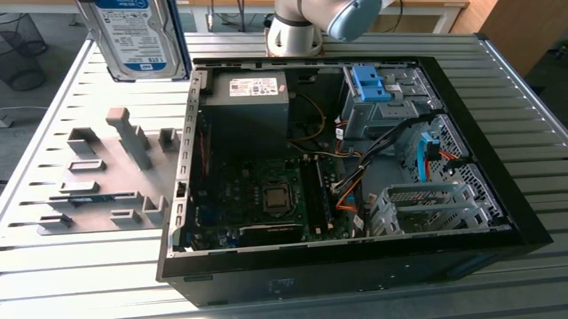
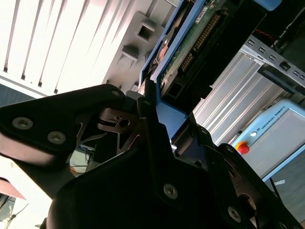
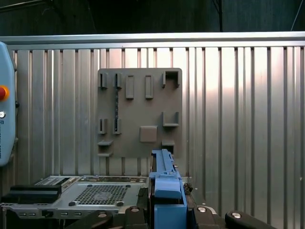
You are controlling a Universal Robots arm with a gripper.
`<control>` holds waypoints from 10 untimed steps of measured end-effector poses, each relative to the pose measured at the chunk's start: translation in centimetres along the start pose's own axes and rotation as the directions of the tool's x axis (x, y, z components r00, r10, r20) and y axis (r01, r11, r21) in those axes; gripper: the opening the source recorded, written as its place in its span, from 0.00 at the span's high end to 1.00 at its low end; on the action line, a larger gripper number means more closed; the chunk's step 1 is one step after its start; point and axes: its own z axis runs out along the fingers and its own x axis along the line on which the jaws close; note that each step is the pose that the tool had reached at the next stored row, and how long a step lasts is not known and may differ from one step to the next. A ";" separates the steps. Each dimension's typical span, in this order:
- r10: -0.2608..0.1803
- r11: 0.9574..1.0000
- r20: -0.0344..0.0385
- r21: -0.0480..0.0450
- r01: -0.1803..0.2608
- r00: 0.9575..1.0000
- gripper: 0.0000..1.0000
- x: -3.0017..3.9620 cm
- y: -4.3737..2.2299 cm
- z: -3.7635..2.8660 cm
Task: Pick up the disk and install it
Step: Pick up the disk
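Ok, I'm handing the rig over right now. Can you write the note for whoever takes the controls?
Gripper: shut on the disk, clamping its blue carrier rails, as seen in both wrist views.
Disk: held upright in the air, off the grey fixture plate, to the exterior view's left of the open computer case.
Done: the disk is picked up.
Left: the install. The disk is not in the case yet. The drive cage with the blue bracket sits at the case's far corner in the exterior view.
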 end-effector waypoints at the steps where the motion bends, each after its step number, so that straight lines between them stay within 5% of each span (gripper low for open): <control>1: 0.000 1.000 0.000 0.000 0.000 1.000 0.64 -0.01 -0.25 0.00; 10: 0.000 1.000 -0.002 0.000 0.000 1.000 0.64 0.55 -1.45 0.03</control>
